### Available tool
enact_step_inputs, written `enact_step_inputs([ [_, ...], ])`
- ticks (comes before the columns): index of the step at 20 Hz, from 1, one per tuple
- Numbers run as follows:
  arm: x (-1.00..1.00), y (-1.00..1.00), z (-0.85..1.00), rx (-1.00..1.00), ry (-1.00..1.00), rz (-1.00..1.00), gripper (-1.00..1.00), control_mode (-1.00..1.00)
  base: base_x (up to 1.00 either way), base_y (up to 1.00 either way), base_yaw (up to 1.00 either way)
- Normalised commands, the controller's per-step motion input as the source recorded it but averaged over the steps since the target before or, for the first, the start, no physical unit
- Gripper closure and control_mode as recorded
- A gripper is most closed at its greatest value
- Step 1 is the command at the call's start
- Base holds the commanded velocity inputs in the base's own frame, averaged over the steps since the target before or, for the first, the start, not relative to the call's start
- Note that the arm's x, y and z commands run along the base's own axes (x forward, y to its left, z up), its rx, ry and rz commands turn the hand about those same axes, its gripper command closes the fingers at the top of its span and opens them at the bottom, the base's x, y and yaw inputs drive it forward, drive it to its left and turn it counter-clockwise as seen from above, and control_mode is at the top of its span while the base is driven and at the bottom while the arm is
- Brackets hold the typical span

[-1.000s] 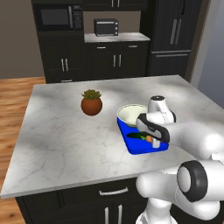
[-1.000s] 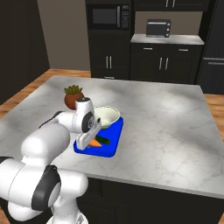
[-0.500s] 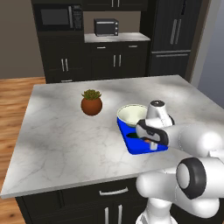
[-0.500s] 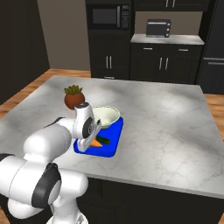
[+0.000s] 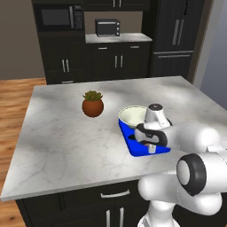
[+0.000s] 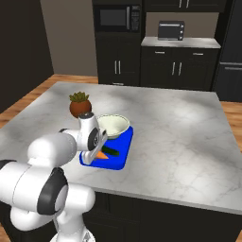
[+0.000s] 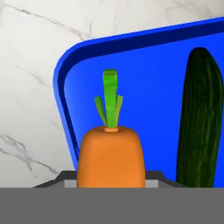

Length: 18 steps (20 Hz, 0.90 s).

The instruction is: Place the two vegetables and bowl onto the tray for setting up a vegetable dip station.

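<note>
The blue tray (image 6: 119, 159) lies on the marble island near its front edge. A cream-white bowl (image 6: 112, 125) rests on the tray's far end. The dark green cucumber (image 7: 200, 118) lies flat on the tray (image 7: 148, 65), and it shows in the right base view as well (image 6: 112, 151). My gripper (image 6: 97, 150) is shut on the orange carrot (image 7: 110, 156), whose green top points away from the hand. I hold the carrot (image 6: 101, 154) low over the tray's near left part, beside the cucumber. From the left, the hand (image 5: 150, 141) covers the tray's (image 5: 132, 149) middle, behind which the bowl (image 5: 132, 115) stands.
A spiky green plant in a round brown pot (image 5: 92, 103) stands on the island left of the tray. Bare marble (image 5: 62, 146) stretches to the left and front. Dark cabinets with a microwave (image 5: 57, 17) and a toaster oven (image 5: 107, 27) line the back wall.
The hand has sunk lower over the tray with the carrot still in its jaws. Bowl, cucumber and plant have not moved.
</note>
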Motion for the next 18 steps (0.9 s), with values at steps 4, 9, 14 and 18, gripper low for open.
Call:
enact_step_inputs([
  [4,0.1,0.06,-0.09,0.0,0.0,0.02,1.0,-1.0,0.0,0.0,0.0],
  [9,0.09,0.02,-0.15,0.0,0.0,0.04,1.0,-1.0,0.0,0.0,0.0],
  [14,0.09,0.0,-0.13,0.0,0.0,0.05,1.0,-1.0,0.0,0.0,0.0],
  [18,0.1,0.0,-0.09,0.0,0.0,0.04,1.0,-1.0,0.0,0.0,0.0],
])
